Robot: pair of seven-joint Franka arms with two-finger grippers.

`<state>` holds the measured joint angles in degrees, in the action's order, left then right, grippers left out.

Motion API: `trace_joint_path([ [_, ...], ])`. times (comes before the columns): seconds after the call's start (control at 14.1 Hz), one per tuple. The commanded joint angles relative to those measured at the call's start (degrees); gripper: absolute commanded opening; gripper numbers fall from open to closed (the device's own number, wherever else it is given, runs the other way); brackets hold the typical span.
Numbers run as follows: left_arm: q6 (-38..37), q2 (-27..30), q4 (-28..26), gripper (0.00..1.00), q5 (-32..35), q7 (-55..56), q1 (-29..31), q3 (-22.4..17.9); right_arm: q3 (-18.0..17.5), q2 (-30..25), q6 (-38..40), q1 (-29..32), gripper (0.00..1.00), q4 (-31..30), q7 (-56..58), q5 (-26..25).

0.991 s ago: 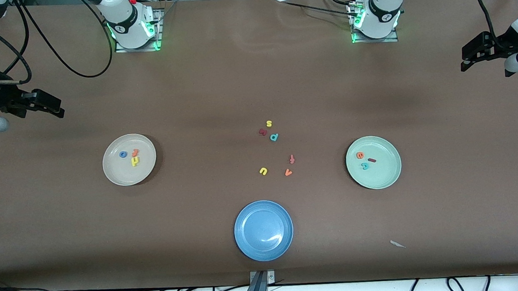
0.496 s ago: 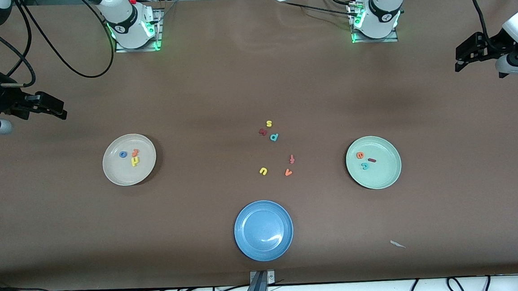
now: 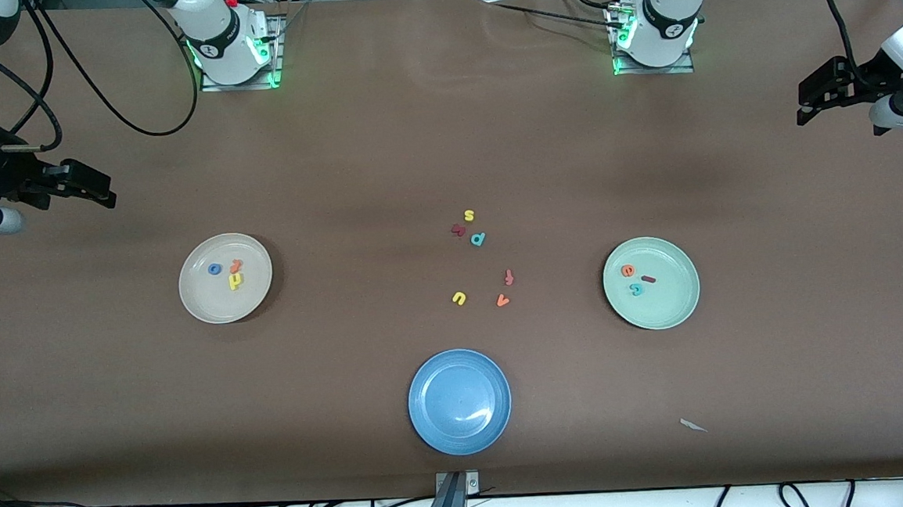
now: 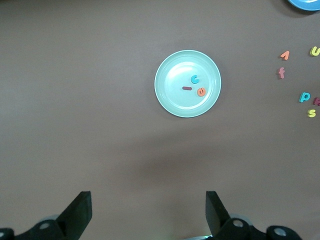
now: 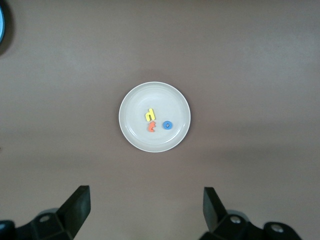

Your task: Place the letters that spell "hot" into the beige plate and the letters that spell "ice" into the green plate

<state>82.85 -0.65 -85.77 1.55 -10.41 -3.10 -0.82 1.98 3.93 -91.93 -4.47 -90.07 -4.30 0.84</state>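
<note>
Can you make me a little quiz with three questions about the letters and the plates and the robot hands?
1. True or false: the round cream-beige plate holds the yellow h, the orange t and the blue ring-shaped o.
2. Which plate has no letters in it? A) the round pale mint-green plate B) the round blue plate C) the beige one
3. Fill in: the left gripper and the right gripper, each up over bare table at its own arm's end, both have their fingers ____.

Key: 1 true. 2 B; the green plate holds the orange e, dark red bar-like i and teal c. 3 open, holding nothing.
</note>
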Motion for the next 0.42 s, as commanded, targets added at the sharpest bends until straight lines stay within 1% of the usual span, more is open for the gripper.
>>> trace_joint_path([
  [0.0,-0.9,-0.1,0.8,1.0,0.6,0.3,0.0,0.2,-0.3,0.0,0.1,0.5,1.0,0.4,0.9,-0.5],
  [0.35,-0.9,-0.3,0.6,1.0,0.6,0.4,-0.5,0.2,-0.3,-0.1,-0.1,0.5,1.0,0.4,0.9,-0.5],
])
